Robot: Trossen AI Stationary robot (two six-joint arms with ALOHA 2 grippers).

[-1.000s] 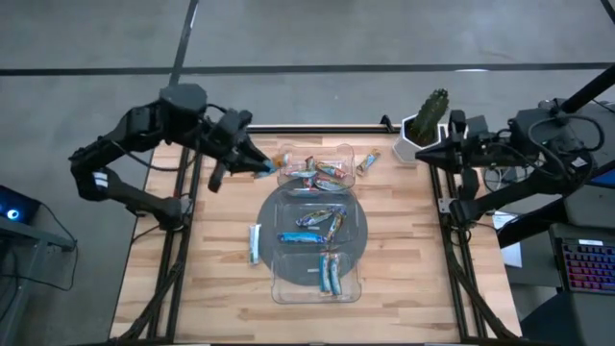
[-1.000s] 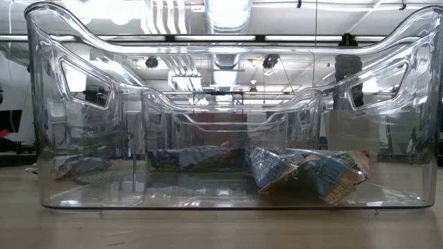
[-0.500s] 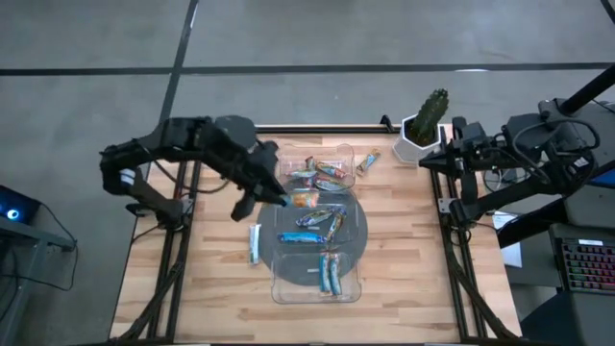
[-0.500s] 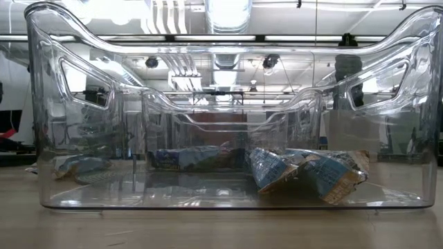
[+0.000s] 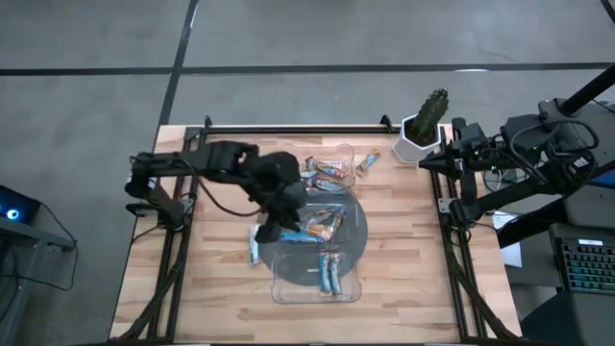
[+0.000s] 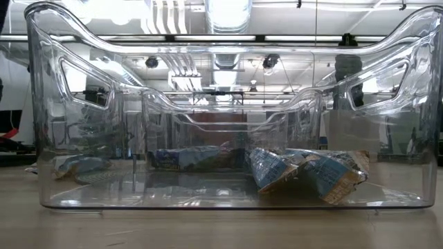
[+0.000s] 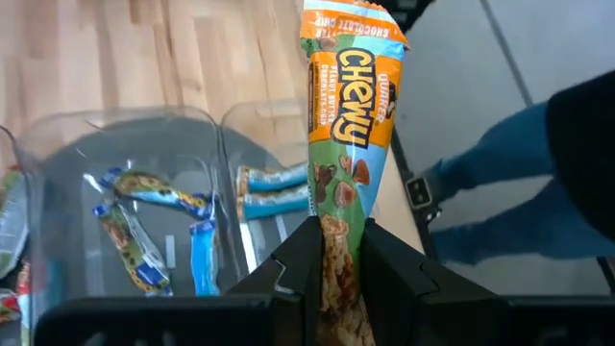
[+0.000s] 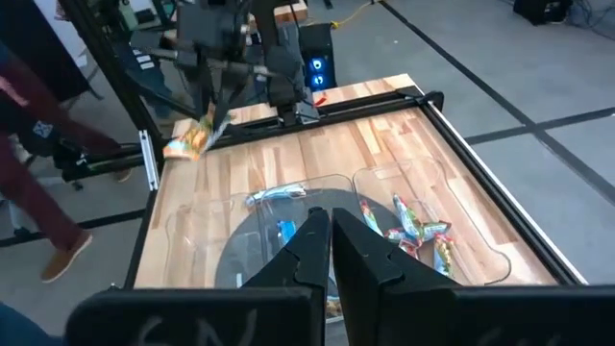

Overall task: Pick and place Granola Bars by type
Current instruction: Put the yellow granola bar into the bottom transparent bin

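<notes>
My left gripper (image 5: 270, 233) hangs over the left rim of the clear tray's middle compartment (image 5: 357, 231), shut on an orange and teal granola bar (image 7: 348, 115). Far compartment (image 5: 348, 154): several mixed-colour bars (image 5: 325, 174). Middle compartment: several bars, mostly blue (image 5: 309, 231). Near compartment: light blue bars (image 5: 330, 275), also in the low view (image 6: 304, 173). One light blue bar (image 5: 255, 242) lies flat on the table left of the tray. My right gripper (image 8: 330, 221) waits shut, held high at the table's right edge. My left gripper pinches one end of the orange bar (image 7: 338, 252) between its two fingers (image 7: 300, 252). The bar runs on along the fingers and sticks out past their tips. It is lifted clear, slanting down toward the tray (image 8: 192, 142).
A potted cactus (image 5: 424, 123) stands at the table's far right corner. A person's legs (image 7: 500, 202) show beside the table in the wrist views. Bare wood lies left and right of the tray.
My left gripper has carried the orange bar from the tray's far left corner toward the table's near edge and right, sinking and tipping further down, to the left rim of the middle compartment. It has stayed shut on the bar.
</notes>
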